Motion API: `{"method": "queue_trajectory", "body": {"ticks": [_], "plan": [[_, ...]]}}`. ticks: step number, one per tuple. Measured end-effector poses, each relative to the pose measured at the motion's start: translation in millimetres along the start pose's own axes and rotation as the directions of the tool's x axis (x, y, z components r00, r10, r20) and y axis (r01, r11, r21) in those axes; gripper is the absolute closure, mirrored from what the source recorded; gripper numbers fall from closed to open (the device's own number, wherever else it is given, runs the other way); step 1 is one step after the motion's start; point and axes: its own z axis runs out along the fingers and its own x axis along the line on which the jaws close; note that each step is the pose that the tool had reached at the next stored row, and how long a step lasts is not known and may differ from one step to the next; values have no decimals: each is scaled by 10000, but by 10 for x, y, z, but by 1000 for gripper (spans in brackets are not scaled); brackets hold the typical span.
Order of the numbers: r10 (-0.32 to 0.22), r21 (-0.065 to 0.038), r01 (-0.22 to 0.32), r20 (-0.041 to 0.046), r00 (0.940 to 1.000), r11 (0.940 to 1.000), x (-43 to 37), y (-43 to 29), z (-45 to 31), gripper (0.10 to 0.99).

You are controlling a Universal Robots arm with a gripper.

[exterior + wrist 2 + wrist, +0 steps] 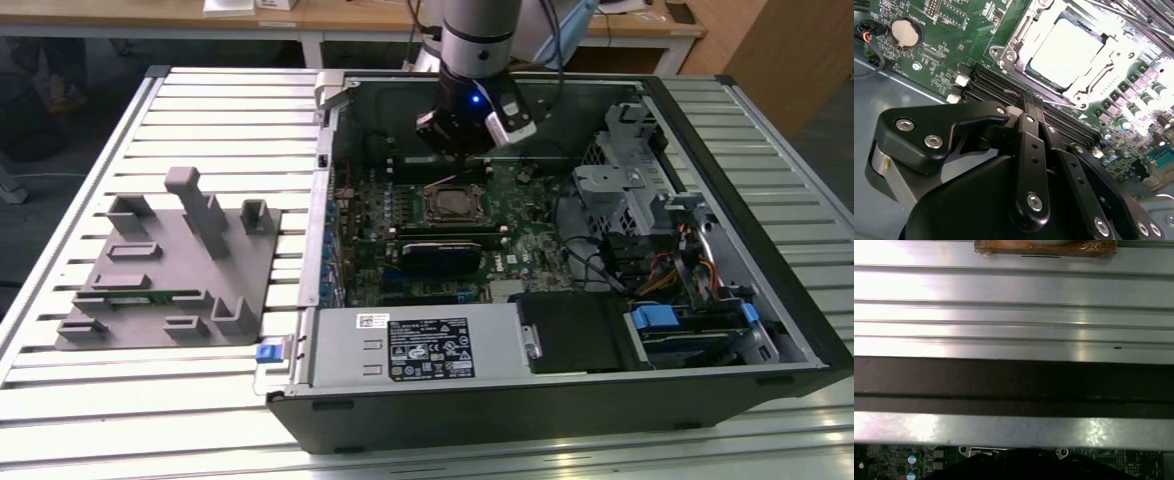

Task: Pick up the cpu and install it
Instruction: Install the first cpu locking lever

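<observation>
- The ribbed metal table [160,120] carries everything; in the first wrist view its pale slats [1014,295] run straight across, with a dark band of case wall between them and a strip of green board.
- One open computer case [747,200] lies on its side on the table, taking up the exterior view's right half. One silver-grey power supply box [441,345] with a white label sits along its near edge, and a grey drive cage [634,165] with bundled cables fills the exterior view's right side of the case.
- One grey holder tray [167,265] with upright blocks lies on the table at the exterior view's left, well apart from the arm.
- One green motherboard [400,215] covers the case floor. In the second wrist view a single round coin battery [906,32] sits on it, and long black memory slots [999,87] lie between the gripper and the socket.
- The gripper [1033,102] hangs above the board, just behind the socket in the exterior view [461,135] — its two black fingers are pressed together and hold nothing.
- The cpu [1066,50] lies flat in the socket, pale top up, inside the open metal frame [1094,82] — square, so no long axis shows; its edges line up with the frame.
</observation>
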Motion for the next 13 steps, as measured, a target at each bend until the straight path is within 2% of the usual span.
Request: {"method": "queue_trajectory", "body": {"ticks": [13], "plan": [[1, 1, -1, 0, 10000, 10000, -51, -13, 134, 980]]}}
